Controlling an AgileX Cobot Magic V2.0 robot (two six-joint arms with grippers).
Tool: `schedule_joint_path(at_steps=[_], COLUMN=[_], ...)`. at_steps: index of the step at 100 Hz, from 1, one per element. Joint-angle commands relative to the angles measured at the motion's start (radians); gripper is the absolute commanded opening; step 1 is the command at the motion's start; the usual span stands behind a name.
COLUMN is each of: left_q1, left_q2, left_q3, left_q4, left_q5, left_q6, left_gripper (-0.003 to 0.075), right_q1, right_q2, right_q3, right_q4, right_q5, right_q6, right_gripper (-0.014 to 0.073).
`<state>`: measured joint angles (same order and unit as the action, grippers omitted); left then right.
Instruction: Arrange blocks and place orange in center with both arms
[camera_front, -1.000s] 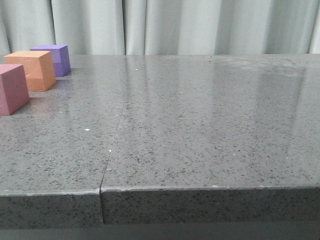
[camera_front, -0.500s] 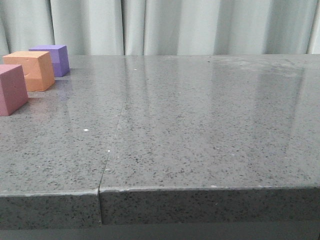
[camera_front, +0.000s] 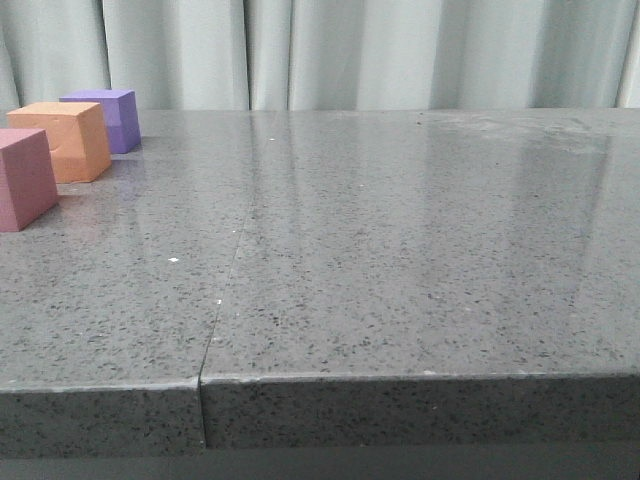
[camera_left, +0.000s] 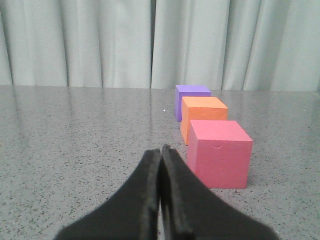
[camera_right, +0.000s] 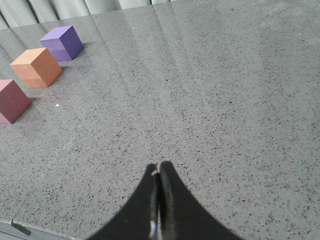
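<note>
A grey speckled worktop (camera_front: 400, 250) backed by pale curtains (camera_front: 350, 50) is seen, with three blocks lined up at the upper left of the front view: the pinkish-red cube (camera_front: 24, 178) nearest, the orange cube (camera_front: 66, 140) in the middle, the purple cube (camera_front: 106, 118) farthest. The left claw (camera_left: 161, 150) and right claw (camera_right: 158, 169) are shown clenched on nothing, clear of the blocks. The row is judged arranged, with little apparently left to be done.
</note>
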<state>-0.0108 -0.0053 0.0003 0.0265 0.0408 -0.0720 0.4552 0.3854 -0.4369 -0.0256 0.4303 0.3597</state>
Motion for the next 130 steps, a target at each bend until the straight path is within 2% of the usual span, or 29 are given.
schedule_joint_path(at_steps=[1,67,79,94,101,114,130], left_q1=[0.001,0.001,0.001,0.001,0.001,0.001,0.001], left_q2=[-0.03,-0.03,-0.03,-0.03,-0.03,-0.03,-0.03], left_q3=[0.042,0.042,0.042,0.042,0.042,0.042,0.042], left_q4=[-0.009,-0.009,-0.009,-0.009,-0.009,-0.009,-0.009], left_q5=[-0.087,-0.087,-0.087,-0.087,-0.087,-0.087,-0.087], left_q6=[0.0,0.0,0.0,0.0,0.0,0.0,0.0], left_gripper=[-0.002,-0.002,-0.002,-0.002,-0.002,-0.002,-0.002], right_q1=[0.001,-0.01,-0.077,-0.19,-0.24,-0.309,-0.348], right_q2=[0.006,0.004,-0.021,-0.081,-0.119,-0.195,-0.256], right_q3=[-0.023,-0.012,0.04,0.172,0.227,0.296,0.37], right_q4=[-0.013,-0.013,-0.013,0.012,0.038,0.055,0.055], right_q5=[-0.078,-0.1,-0.2,-0.445,-0.512,-0.521,-0.521], right_q6=[-0.01,-0.01,-0.024,-0.147,-0.198,-0.225,-0.276], right_gripper=[-0.0068,-0.0068,-0.0068,-0.0068,-0.0068,-0.0068,-0.0068])
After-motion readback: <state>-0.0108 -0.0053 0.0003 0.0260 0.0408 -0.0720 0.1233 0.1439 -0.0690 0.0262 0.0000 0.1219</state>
